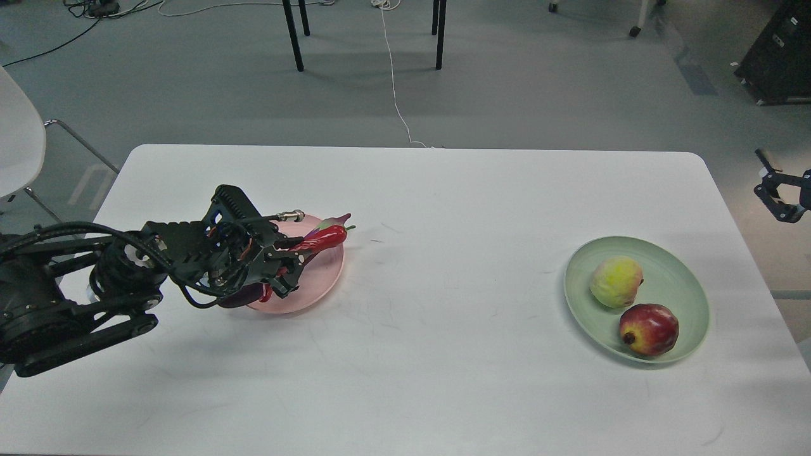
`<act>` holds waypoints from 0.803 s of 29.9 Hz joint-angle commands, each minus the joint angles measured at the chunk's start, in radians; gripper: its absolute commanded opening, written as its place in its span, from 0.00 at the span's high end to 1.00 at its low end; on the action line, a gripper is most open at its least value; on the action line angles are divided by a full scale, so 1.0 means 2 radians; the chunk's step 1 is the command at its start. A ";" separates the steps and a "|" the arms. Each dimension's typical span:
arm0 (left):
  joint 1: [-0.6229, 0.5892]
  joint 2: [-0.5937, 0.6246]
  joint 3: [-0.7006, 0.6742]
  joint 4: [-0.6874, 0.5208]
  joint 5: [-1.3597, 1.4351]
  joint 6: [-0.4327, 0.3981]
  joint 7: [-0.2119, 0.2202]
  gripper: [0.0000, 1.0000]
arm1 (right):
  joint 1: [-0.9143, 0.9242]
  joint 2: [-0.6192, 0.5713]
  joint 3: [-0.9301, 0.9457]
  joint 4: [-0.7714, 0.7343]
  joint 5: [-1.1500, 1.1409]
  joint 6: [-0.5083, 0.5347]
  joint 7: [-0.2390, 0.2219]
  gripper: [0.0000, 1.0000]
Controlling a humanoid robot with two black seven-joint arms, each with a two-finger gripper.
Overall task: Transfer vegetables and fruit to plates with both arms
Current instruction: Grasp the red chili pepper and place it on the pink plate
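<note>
My left gripper [285, 263] is shut on the red chili pepper [323, 237] and holds it just above the pale pink plate [326, 273]. The purple eggplant [332, 221] lies across that plate, mostly hidden behind the gripper; only its cap end and a dark bit at the plate's left show. The pale green plate [687, 278] at the right holds the yellow-green fruit [616, 281] and the dark red fruit [649, 329]. My right gripper [774, 193] hangs off the table's right edge, small and dark.
The white table [443, 354] spans the view. A white chair [19, 139] stands at the far left. Black chair legs [291, 31] and a white cable [396, 95] are on the floor beyond the table.
</note>
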 commanded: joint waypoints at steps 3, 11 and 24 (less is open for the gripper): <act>0.002 -0.002 -0.002 -0.001 0.000 0.000 0.003 0.72 | -0.001 -0.004 0.000 0.000 0.000 0.000 0.000 0.02; 0.005 0.002 0.001 0.000 0.000 0.001 0.003 0.56 | 0.000 -0.002 0.000 0.000 0.000 0.000 0.000 0.02; 0.011 0.004 -0.007 -0.002 -0.001 0.002 0.003 0.40 | 0.000 -0.003 0.000 0.000 0.000 0.000 0.000 0.02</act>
